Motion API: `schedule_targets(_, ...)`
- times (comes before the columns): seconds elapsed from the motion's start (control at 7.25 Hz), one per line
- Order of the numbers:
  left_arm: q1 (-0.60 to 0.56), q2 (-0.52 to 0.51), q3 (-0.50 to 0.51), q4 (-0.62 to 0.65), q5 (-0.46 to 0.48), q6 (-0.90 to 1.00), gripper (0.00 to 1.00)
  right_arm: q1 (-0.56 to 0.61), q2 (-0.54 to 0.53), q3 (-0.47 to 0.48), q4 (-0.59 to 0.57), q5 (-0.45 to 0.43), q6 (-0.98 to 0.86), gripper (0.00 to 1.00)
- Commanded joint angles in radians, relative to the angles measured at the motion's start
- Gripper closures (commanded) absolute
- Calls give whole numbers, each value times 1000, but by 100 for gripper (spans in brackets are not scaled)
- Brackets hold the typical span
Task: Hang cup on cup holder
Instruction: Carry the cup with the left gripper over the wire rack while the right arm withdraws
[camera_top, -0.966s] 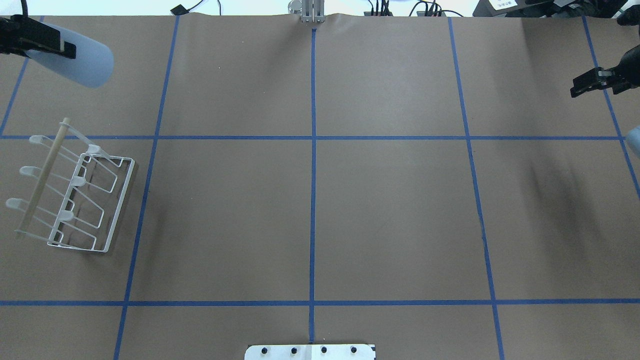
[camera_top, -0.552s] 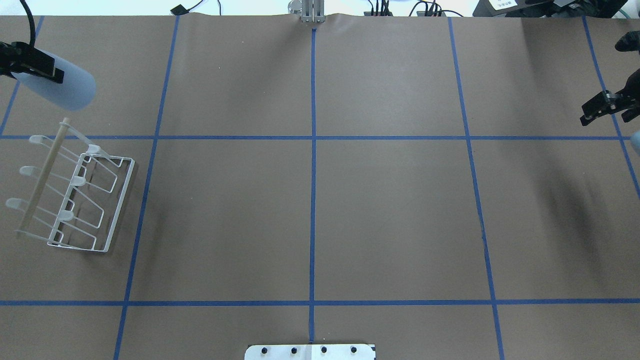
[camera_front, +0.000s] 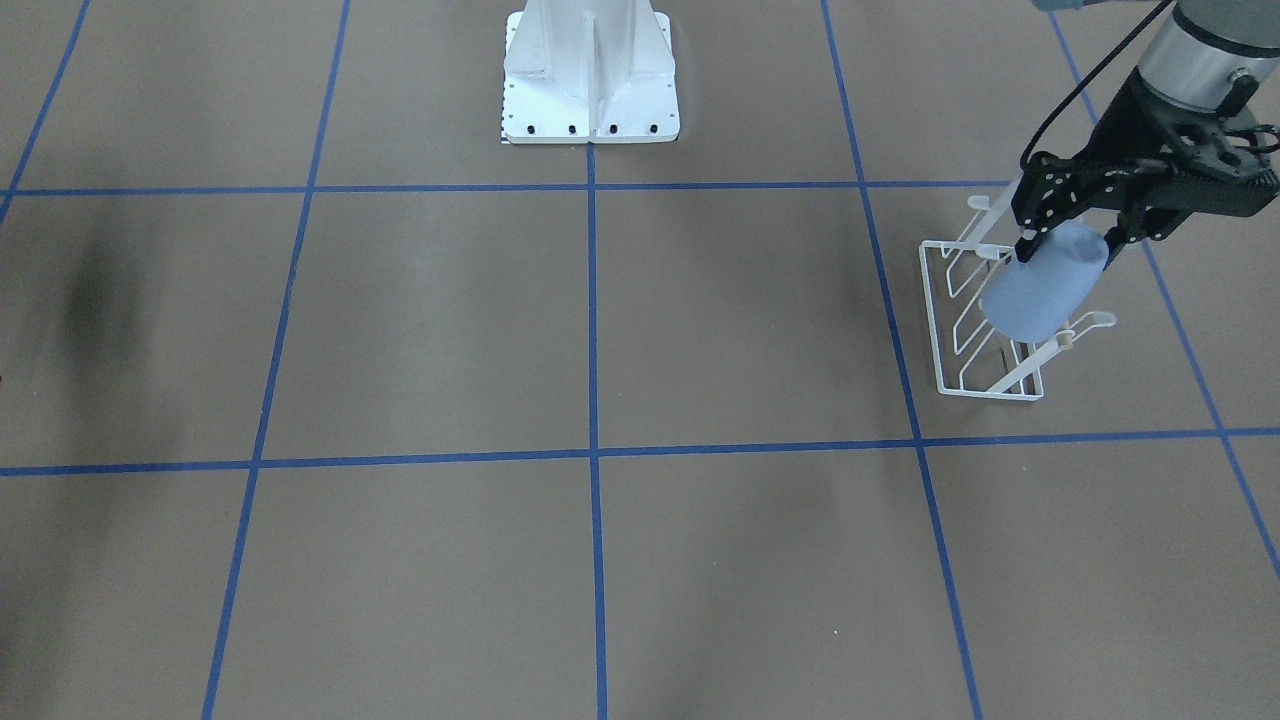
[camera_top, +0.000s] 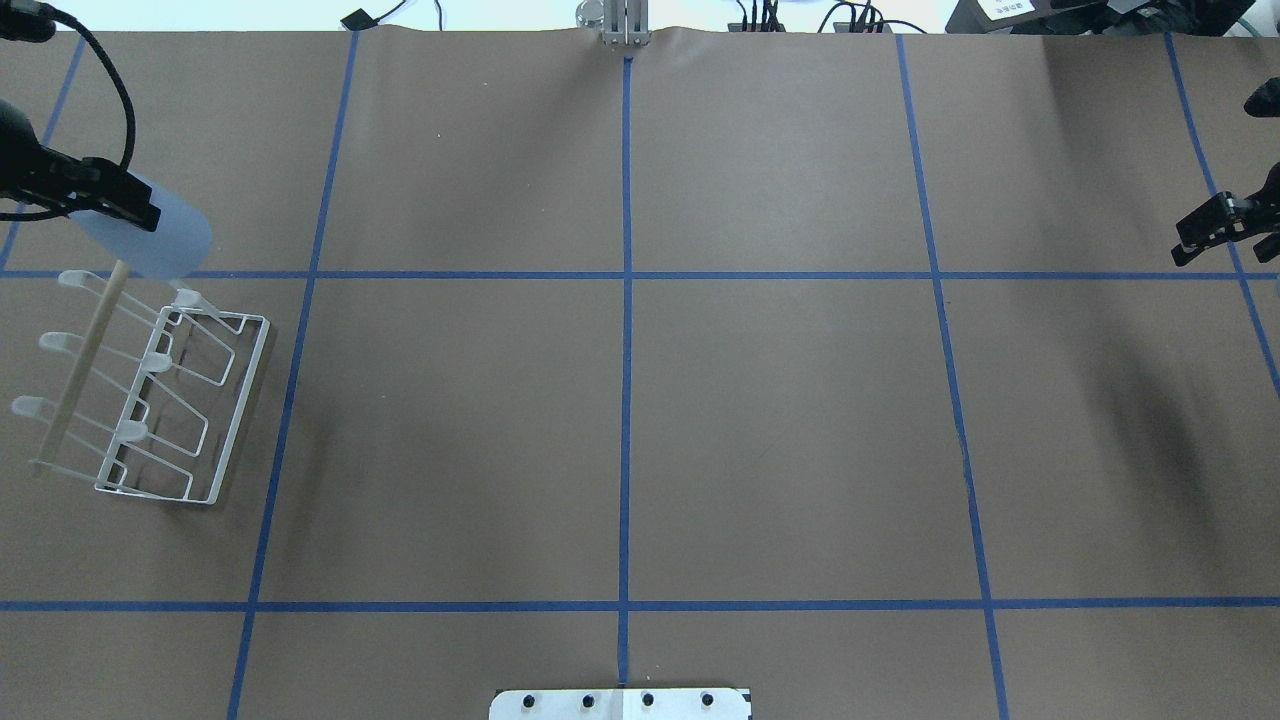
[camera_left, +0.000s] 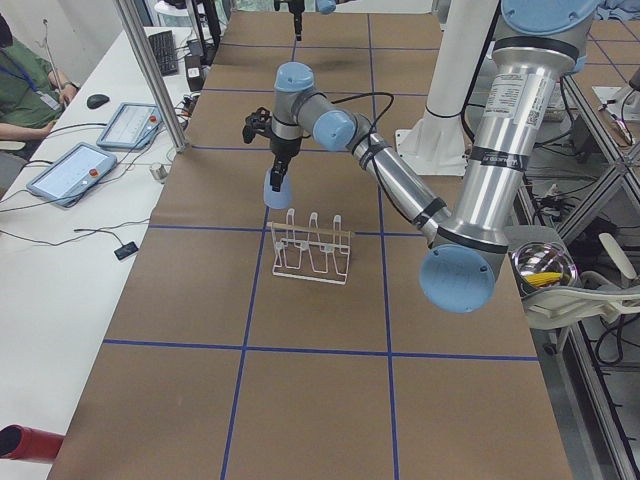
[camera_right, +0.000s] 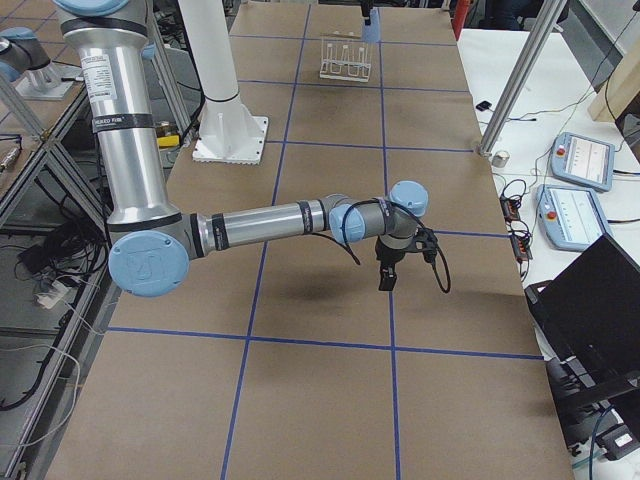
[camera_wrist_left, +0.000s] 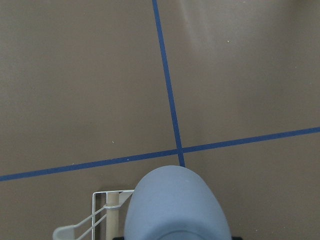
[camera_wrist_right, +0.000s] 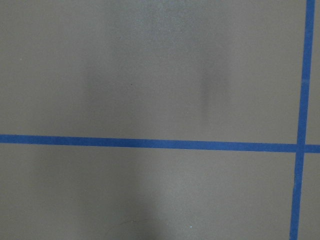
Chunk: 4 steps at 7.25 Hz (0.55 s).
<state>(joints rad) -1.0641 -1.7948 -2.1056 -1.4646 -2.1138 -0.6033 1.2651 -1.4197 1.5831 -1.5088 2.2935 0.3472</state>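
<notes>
Starting far left of overhead view. Logging left gripper (camera_front: 1072, 238) clamped around the narrow end of the light blue cup (camera_top: 168, 238), with one black finger (camera_top: 125, 205) lying across its upper side. Marking cup as tilted, wider end lowest, held in the air over the far end of the white wire cup holder (camera_top: 150, 400) (contact with the end prong not readable, so leaving that open). From left wrist camera, seeing cup body filling bottom centre, with a corner of the rack base and the dowel tip just beside it at lower left. Noting cup holder standing on brown table (camera_top: 780, 430), rectangular base toward table centre, pale wooden dowel (camera_top: 85, 355) along the top, rounded prongs (camera_top: 155, 362) sticking out on both sides. Moving right: tagging blue tape grid (camera_top: 627, 400) across the table and white bolted pedestal plate (camera_top: 620, 703) at bottom centre edge. Ending far right: spotting right gripper (camera_top: 1200, 235) at frame edge, well apart from cup and rack, hovering over table near a tape line. Can't tell there whether its fingers are parted or together.
</notes>
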Motion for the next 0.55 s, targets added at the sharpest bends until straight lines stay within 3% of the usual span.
schedule_targets(0.0,45,6,10,0,23,0,100,0,1,0,-1,4,1,0)
schedule_targets(0.41,58,6,33,0,24,2,100,0,4,-3,1,4,3,0)
